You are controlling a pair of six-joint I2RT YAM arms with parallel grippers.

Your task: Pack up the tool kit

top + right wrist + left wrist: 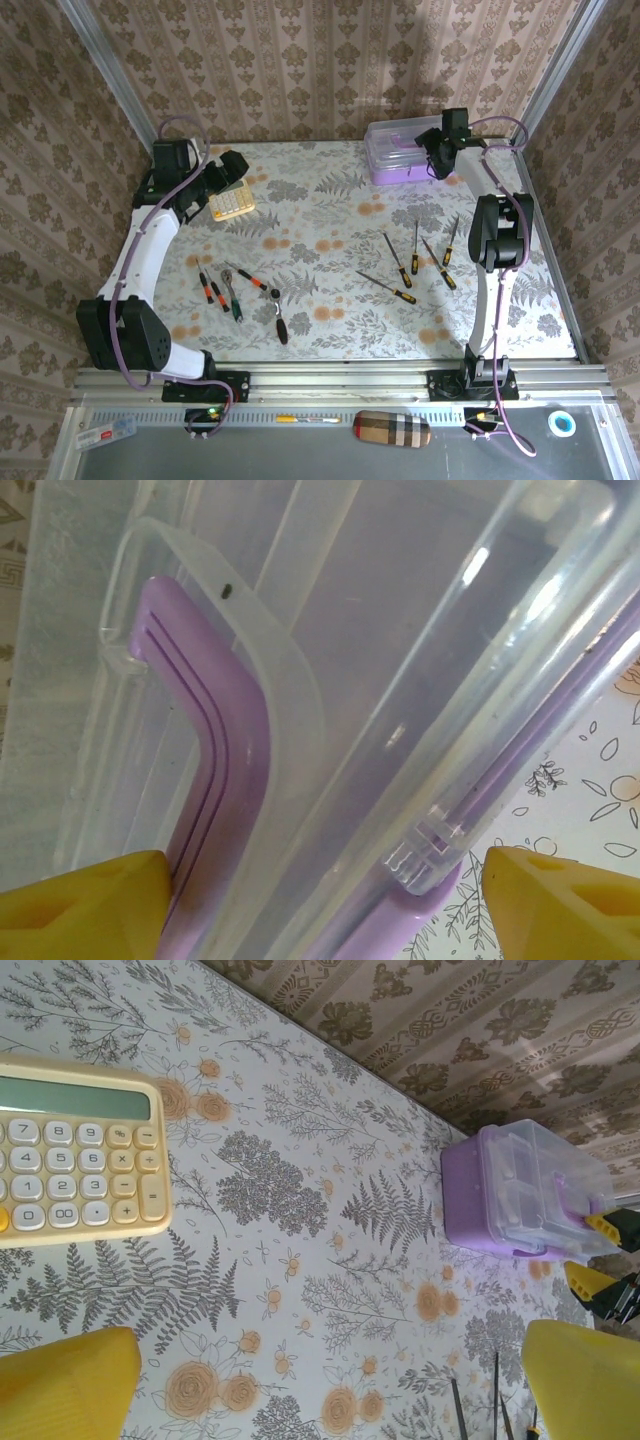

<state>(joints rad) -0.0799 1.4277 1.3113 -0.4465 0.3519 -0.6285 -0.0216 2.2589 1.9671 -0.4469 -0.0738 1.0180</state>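
box (398, 152): far right corner of worktop (330, 215)
right gripper (325, 895): jaws apart, straddling box's purple handle (215, 750) and lid edge
left gripper (325, 1385): jaws wide apart above worktop; calculator (75, 1160) beside
screwdrivers (405, 262): loose on worktop

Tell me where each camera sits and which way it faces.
Top external: above and behind the bases, looking down on the table; both arms show, left hand and right hand.
Left wrist: high over the table, facing the calculator and purple box; own yellow fingertips.
Right wrist: close above the box lid; own yellow fingertips.
Shared: all three see the purple box.
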